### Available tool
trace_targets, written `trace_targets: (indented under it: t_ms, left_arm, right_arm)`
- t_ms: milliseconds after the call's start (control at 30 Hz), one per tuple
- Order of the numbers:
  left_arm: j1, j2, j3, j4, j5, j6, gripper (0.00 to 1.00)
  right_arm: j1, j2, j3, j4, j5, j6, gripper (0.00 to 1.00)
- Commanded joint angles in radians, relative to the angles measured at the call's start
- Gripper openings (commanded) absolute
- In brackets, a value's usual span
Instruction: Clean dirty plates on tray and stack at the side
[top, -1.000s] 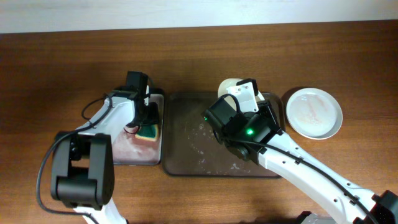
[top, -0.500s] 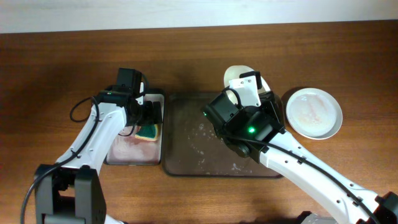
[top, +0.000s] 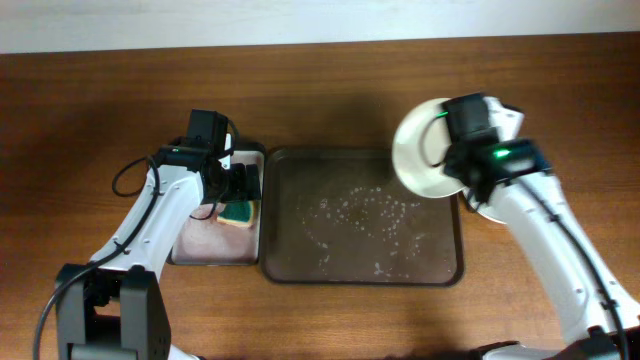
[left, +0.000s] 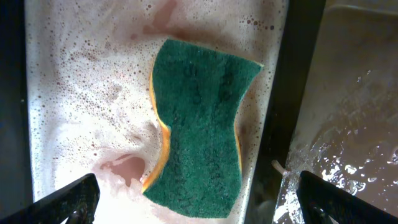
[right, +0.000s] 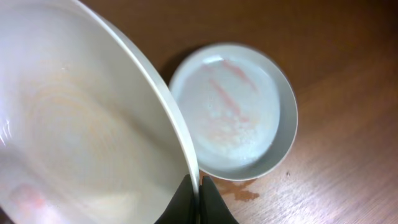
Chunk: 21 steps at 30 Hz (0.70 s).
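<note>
Gripping a tilted plate (top: 420, 158) by its rim, the right tool (right: 199, 194) holds it partly above another plate (right: 239, 109) on the table (top: 100, 100) beside the tray (top: 300, 255); the left tool (left: 202, 199) hangs open over a sponge (left: 199, 124).

- A robot test bench rather than a real kitchen: two white-and-black arms (top: 140, 225) stand at a bare wood-grain table (top: 80, 120).
- Dishwashing is staged on it, with a sponge (left: 199, 130) in a small tray (top: 210, 240) of foamy water, a white plate (top: 420, 150) and a wet brown tray (top: 300, 240).
</note>
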Motion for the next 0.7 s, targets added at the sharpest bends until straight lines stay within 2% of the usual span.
trace_targets:
  t_ms: [0, 67, 133, 233, 333, 367, 400, 500, 600, 667]
  left_arm:
    - [0.000, -0.014, 0.008, -0.002, 0.001, 0.005, 1.00]
    - [0.000, -0.014, 0.008, -0.001, 0.001, 0.005, 1.00]
    - [0.000, -0.014, 0.008, -0.001, 0.001, 0.005, 0.99]
    - [0.000, -0.014, 0.008, -0.001, 0.001, 0.005, 1.00]
    - [0.000, -0.014, 0.008, -0.001, 0.001, 0.005, 0.99]
    - [0.000, -0.014, 0.008, -0.001, 0.001, 0.005, 1.00]
    - [0.000, -0.014, 0.008, -0.002, 0.001, 0.005, 0.99]
    - [0.000, -0.014, 0.008, -0.002, 0.001, 0.005, 0.99]
    - [0.000, -0.014, 0.008, -0.002, 0.001, 0.005, 1.00]
    - [0.000, -0.014, 0.008, -0.001, 0.009, 0.005, 1.00]
  right_arm:
    - [-0.224, -0.018, 0.000, -0.005, -0.226, 0.027, 0.04]
    - [-0.409, -0.010, -0.024, -0.005, -0.287, 0.023, 0.04]
    - [-0.499, 0.010, -0.029, -0.005, -0.327, 0.005, 0.04]
    - [-0.610, 0.065, -0.029, -0.004, -0.372, -0.038, 0.04]
    - [-0.634, 0.112, -0.029, 0.006, -0.414, -0.089, 0.04]
    - [-0.634, 0.128, -0.029, 0.007, -0.415, -0.090, 0.08]
    - [-0.634, 0.135, -0.029, 0.011, -0.415, -0.090, 0.16]
    - [-0.632, 0.141, -0.029, 0.026, -0.431, -0.090, 0.52]
    - [-0.632, 0.143, -0.029, 0.025, -0.552, -0.147, 0.59]
    - [-0.623, 0.143, -0.029, 0.014, -0.769, -0.266, 0.72]
